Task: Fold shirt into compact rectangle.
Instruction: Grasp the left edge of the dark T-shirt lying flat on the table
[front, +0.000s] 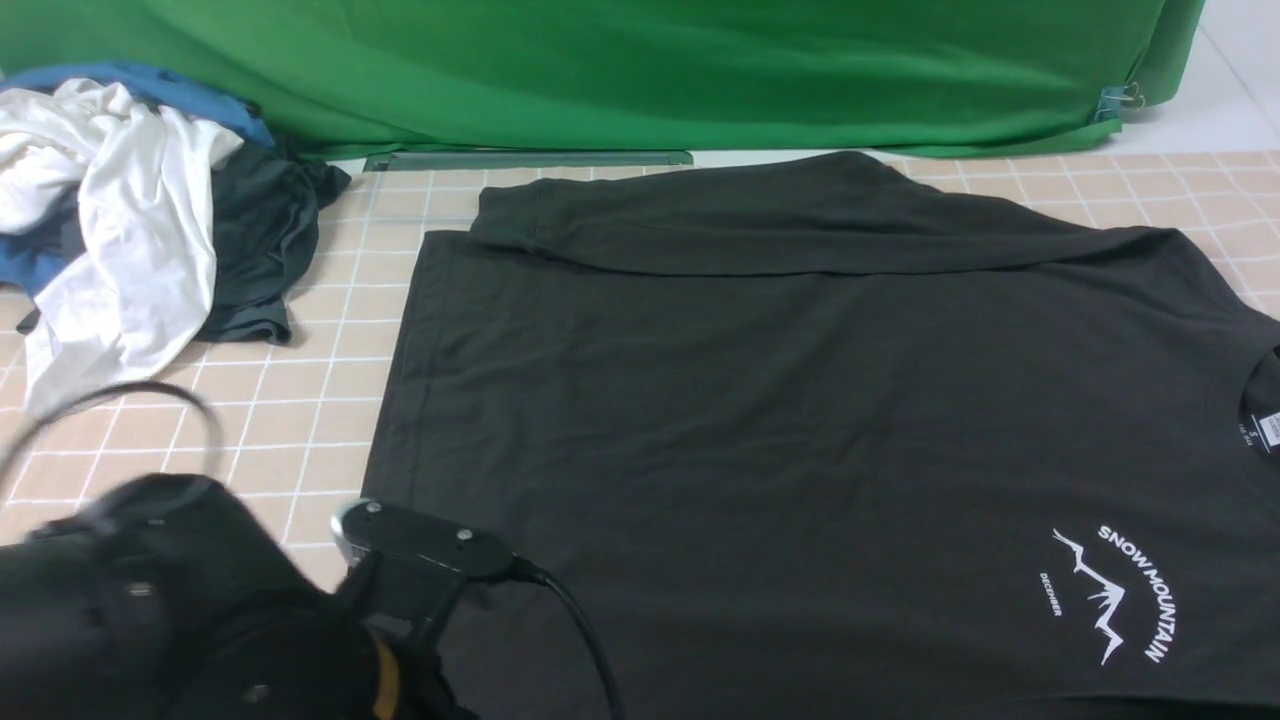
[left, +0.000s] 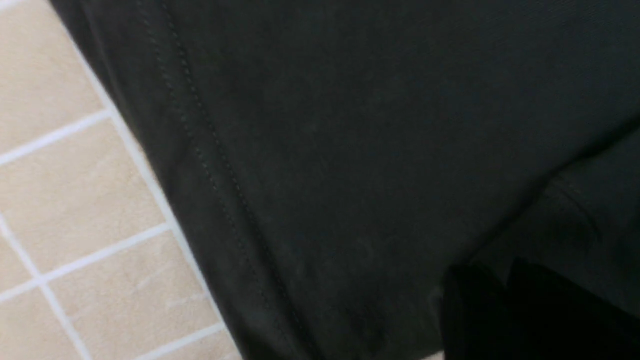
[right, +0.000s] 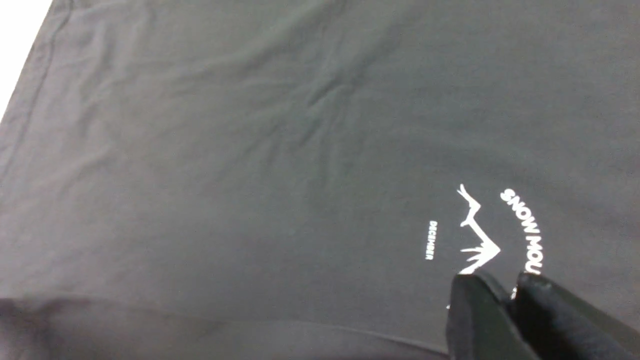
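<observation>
Left hand (left: 504, 282) over shirt (front: 800, 400) hem edge, open tiled table (front: 300, 400) beside it.

Desk (front: 300, 420): beige, white grid lines. Shirt (front: 780, 420) spread across centre and right of frame. Upper left: heap of white garment (front: 130, 230), blue garment (front: 150, 85) and dark grey-green garment (front: 255, 250).

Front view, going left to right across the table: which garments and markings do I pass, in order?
white garment → dark grey-green garment → black shirt → SNOW MOUNTAIN print → white neck label
</observation>
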